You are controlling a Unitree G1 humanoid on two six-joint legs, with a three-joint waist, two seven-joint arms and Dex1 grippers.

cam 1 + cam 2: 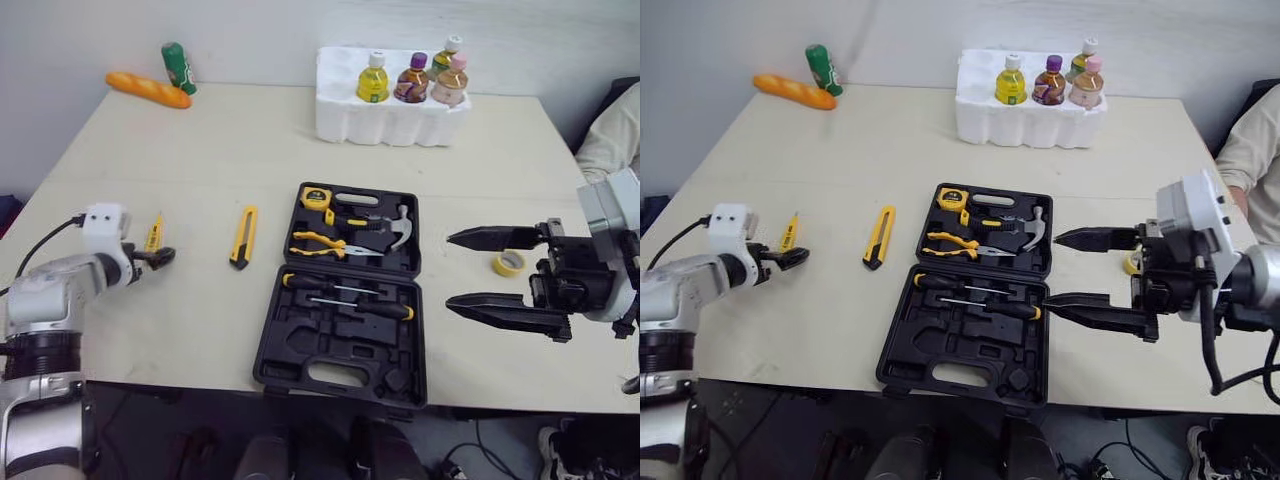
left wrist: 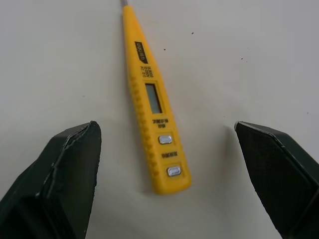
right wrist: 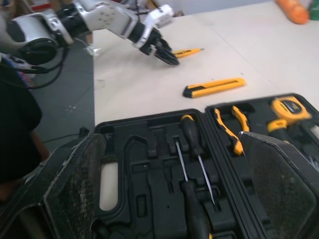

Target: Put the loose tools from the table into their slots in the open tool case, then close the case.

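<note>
Tool case (image 1: pixel 300 345): black plastic, open, bumpy slots inside.
Tester pen (image 2: pixel 152 107): long, yellow, ribbed along the edge, well left of case.
Left gripper (image 1: pixel 160 258): wide open by pen, holding nothing.
Right gripper (image 1: pixel 452 269): wide open, empty, right of case.

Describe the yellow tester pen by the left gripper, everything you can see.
The tester pen is a slim yellow plastic stick with a black label, a small grey display and two silvery buttons near its blunt end, tapering to a grey tip. It lies flat on the table, untouched, its blunt end between the open fingers of the left gripper.
</note>
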